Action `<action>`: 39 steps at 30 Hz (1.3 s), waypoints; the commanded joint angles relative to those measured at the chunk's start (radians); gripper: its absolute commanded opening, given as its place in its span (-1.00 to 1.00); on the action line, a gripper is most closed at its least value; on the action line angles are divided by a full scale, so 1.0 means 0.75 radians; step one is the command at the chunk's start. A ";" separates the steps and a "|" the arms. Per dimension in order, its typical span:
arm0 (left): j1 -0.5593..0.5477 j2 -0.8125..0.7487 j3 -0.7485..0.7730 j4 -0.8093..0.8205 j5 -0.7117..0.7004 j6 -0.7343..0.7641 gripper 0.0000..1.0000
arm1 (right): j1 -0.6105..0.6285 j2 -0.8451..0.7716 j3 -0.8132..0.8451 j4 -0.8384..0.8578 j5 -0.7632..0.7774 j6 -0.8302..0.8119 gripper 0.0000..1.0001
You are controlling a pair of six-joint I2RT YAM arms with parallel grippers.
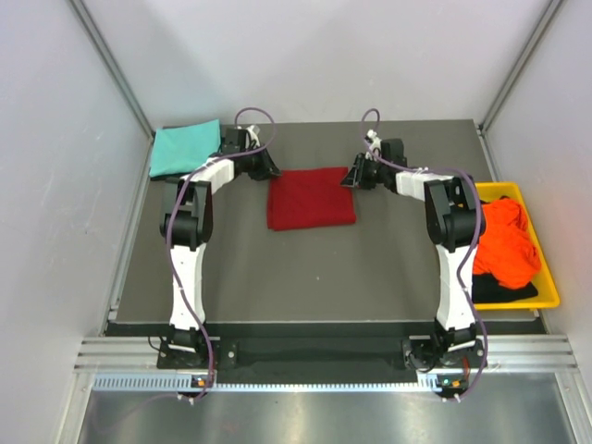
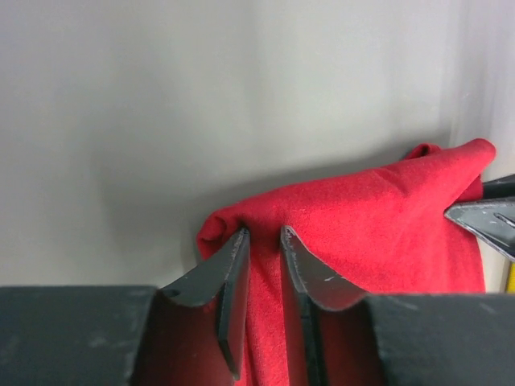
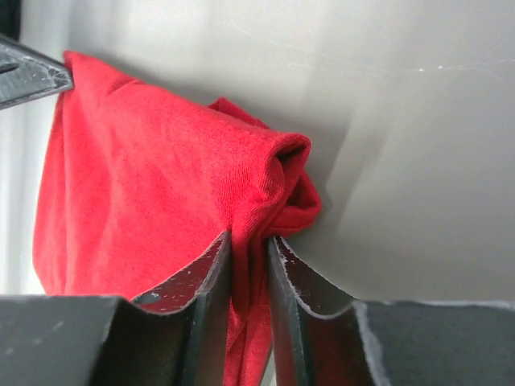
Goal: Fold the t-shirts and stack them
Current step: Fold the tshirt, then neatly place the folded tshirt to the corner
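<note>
Snugly in left claw [image 2: 264,265] and right claw [image 3: 248,265], dark red t-shirt [image 1: 311,198].

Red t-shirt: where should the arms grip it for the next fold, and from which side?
Probably best: grip the red t-shirt at its far corners, left gripper from the left edge, right gripper from the right. It lies flat as a rectangle; the bunched corner layers give the jaws cloth to pinch.

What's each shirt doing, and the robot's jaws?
Red t-shirt: folded flat, both far corners pinched.
Teal t-shirt: folded, far left.
Orange t-shirt: crumpled in the yellow bin.
Black t-shirt: bunched under the orange one.
Left jaws: shut on red t-shirt.
Right jaws: shut on red t-shirt.
</note>
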 commanded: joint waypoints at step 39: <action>-0.188 -0.340 -0.421 -0.152 -0.116 0.041 -0.14 | -0.082 -0.255 -0.385 -0.175 -0.231 -0.037 -0.88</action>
